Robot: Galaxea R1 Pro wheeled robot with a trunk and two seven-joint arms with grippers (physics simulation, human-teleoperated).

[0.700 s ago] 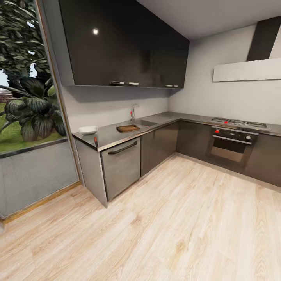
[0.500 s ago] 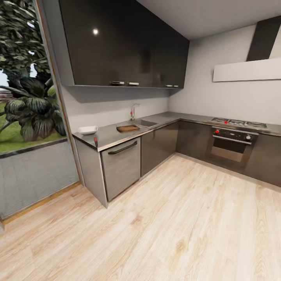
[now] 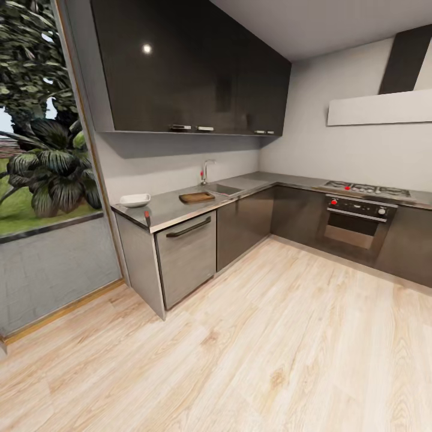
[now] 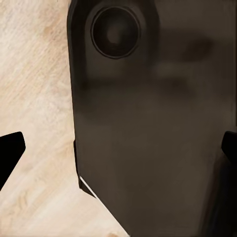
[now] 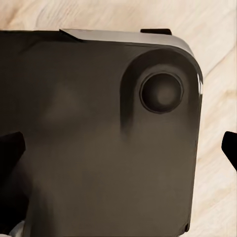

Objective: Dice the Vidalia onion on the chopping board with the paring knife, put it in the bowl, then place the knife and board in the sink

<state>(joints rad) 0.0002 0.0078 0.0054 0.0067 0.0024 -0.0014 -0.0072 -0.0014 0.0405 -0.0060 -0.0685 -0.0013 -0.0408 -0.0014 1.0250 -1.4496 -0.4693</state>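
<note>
Nothing in my head view has shifted noticeably against the two earlier frames; the kitchen sits in the same framing.

Item: countertop (image 3: 174, 210), grey metal, L-shaped, running from centre left to the right edge of the frame.
Item: bowl (image 3: 135, 200), white, on the countertop's left end.
Item: paring knife (image 3: 147, 218), red handle, at the countertop's front edge, below and just right of the bowl.
Item: chopping board (image 3: 197, 197), brown, lying flat just left of the sink (image 3: 223, 189).
Item: tap (image 3: 206, 171), chrome, behind the sink.
Item: Vidalia onion, I cannot make it out at this range.
Item: oven (image 3: 355, 223) with hob, right of frame.
Item: black upper cabinets (image 3: 192, 72), top centre; plank floor (image 3: 252, 360) across the lower frame.
Item: left gripper (image 4: 118, 153), fingertips at opposite frame edges, spread wide, nothing between them, over the robot's dark base (image 4: 153, 123).
Item: right gripper (image 5: 118, 148), likewise spread and empty.
</note>
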